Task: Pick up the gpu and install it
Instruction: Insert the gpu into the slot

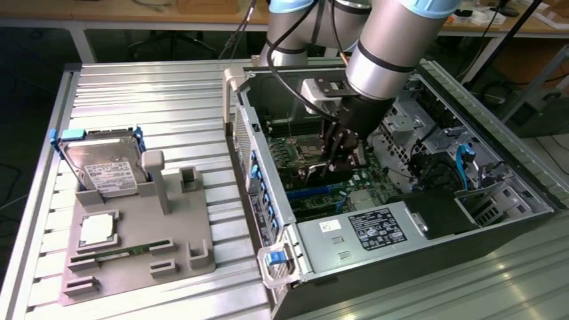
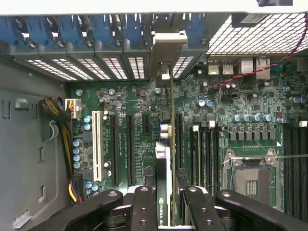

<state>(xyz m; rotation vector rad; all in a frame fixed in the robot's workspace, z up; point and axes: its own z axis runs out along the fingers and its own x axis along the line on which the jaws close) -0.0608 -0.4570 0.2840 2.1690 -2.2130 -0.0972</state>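
I'm looking at the open computer case [image 1: 498, 220] on the slatted metal table [image 1: 151, 87]; it takes up the exterior view's right half, lying on its side with its innards up, and my arm reaches down into the middle of it. Inside, the green motherboard [image 2: 120, 106] lies flat below me, with its row of long expansion slots [image 2: 115, 149], one of them white [image 2: 97, 147], and the bare processor socket [image 2: 250, 180] off to the side. On the exterior view's left sits the grey parts holder [image 1: 169, 253], and there I see the hard drive [image 1: 102, 167] standing upright at the far end, a processor [image 1: 96, 229] in its pocket and the memory stick [image 1: 120, 253] lying near the front; a couple of upright slots on that holder look empty, so I judge the pick-up is done. My pincer [image 2: 164, 199] is pinching the gpu [image 2: 162, 159] from both sides, the card held edge-on between my fingers [image 2: 143, 207], its silver end bracket [image 2: 166, 53] up against the back wall of the case by the blue latches [image 2: 72, 29]. The card hangs above the slots, lined up with one between the black connectors, though I cannot tell whether its edge has entered the slot. So: lifting finished, carrying finished, seating into the slot not yet shown as complete.
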